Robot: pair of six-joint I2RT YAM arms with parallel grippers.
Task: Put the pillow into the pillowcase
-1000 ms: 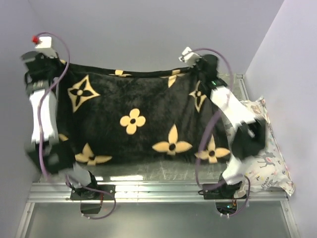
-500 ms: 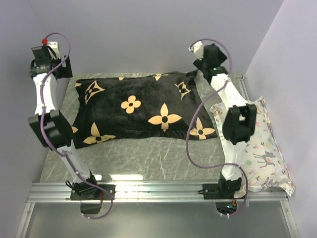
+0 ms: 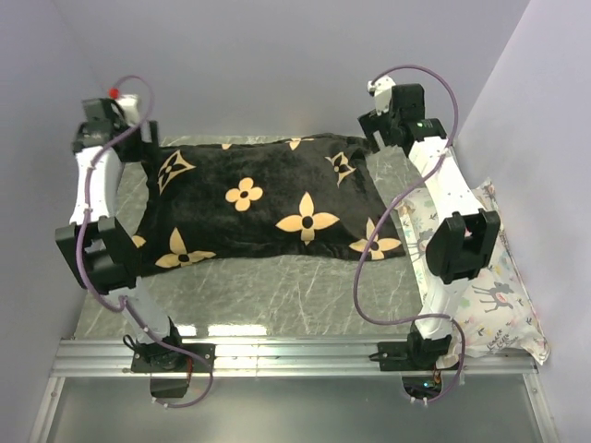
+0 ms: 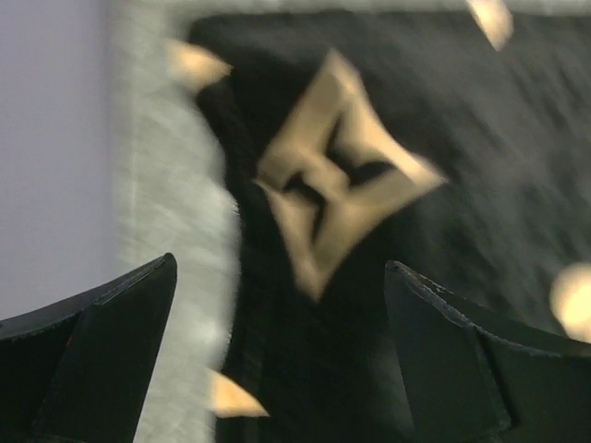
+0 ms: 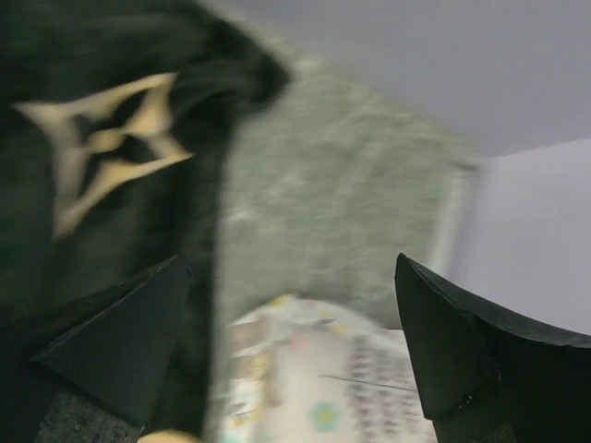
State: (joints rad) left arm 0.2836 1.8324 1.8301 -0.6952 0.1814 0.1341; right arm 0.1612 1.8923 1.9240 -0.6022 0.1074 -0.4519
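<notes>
1. Black plush printed with tan flowers, the pillowcase (image 3: 263,208) lies across the far half of the worktop (image 3: 277,295), its long side running left to right. It looks flat and empty.
2. The white printed pillow lies outside it, at the right edge. From above I cannot tell which side holds the opening.
3. The left hand (image 4: 279,268) hovers over the far left corner of the case with its fingers spread wide and nothing between them. Its own camera looks down, blurred, on that corner and a tan diamond-star.
4. The right hand (image 5: 289,261) hangs over the far right corner, also spread and empty. Beneath it are the case's edge and a strip of bare worktop.
5. With one hand at each far corner and the case resting flat on its own, the pillow has still to go in. What is left is opening the case and putting the pillow in.
6. A deer-print cushion (image 3: 494,286) lies at the right edge under the right arm, its corner just beside the near right corner of the case. It is the pillow that goes into the case.
7. Walls stand close on the left, far and right sides. A purple cable (image 3: 365,268) loops from the right arm over the case's near right corner, and could brush the plush.
</notes>
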